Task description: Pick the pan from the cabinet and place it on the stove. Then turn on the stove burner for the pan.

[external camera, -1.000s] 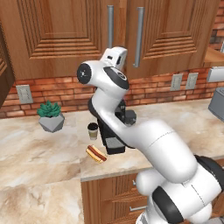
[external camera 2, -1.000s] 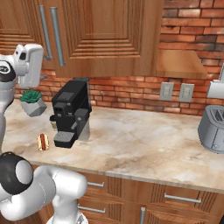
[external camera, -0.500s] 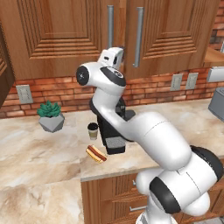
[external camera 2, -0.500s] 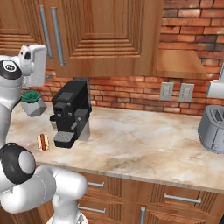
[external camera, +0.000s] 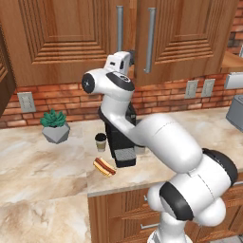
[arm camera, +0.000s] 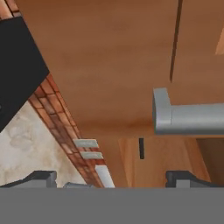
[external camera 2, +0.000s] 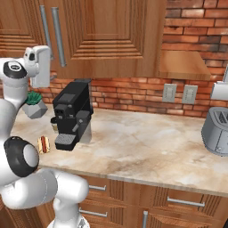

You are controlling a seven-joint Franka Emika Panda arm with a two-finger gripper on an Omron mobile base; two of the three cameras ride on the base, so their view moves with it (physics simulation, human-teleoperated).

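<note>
The cabinet (external camera: pixel 85 38) hangs on the brick wall above the marble counter (external camera: pixel 42 166), and its left door is closed and its right door slightly open, but the pan inside cannot be seen. Two long silver bar handles stand upright near the middle seam of the doors: the left handle (external camera: pixel 119 28) and the right handle (external camera: pixel 151 40).

The gripper (arm camera: pixel 111 177) is raised in front of the lower part of the cabinet, just below the left handle in the left base view. In the hand view the two dark finger tips (arm camera: pixel 39 178) stand far apart at the bottom, so the jaws are wide open and hold nothing. In the same view the end of a silver bar handle (arm camera: pixel 183 117) lies close ahead of the fingers, against the wooden door, not touched by them. Which of the two handles it is, I cannot tell from this view.

Below the cabinet, on the counter, stands a black coffee machine (external camera 2: pixel 71 116) against the wall. Just beside it, on the side of the plant, is a small dark cup (external camera: pixel 100 141), and a hot dog (external camera: pixel 105 166) lies in front of this cup near the counter edge. A green plant in a grey pot (external camera: pixel 54 127) stands further along the wall. On the other side of the coffee machine, well apart, is a silver toaster (external camera 2: pixel 217 131).
</note>
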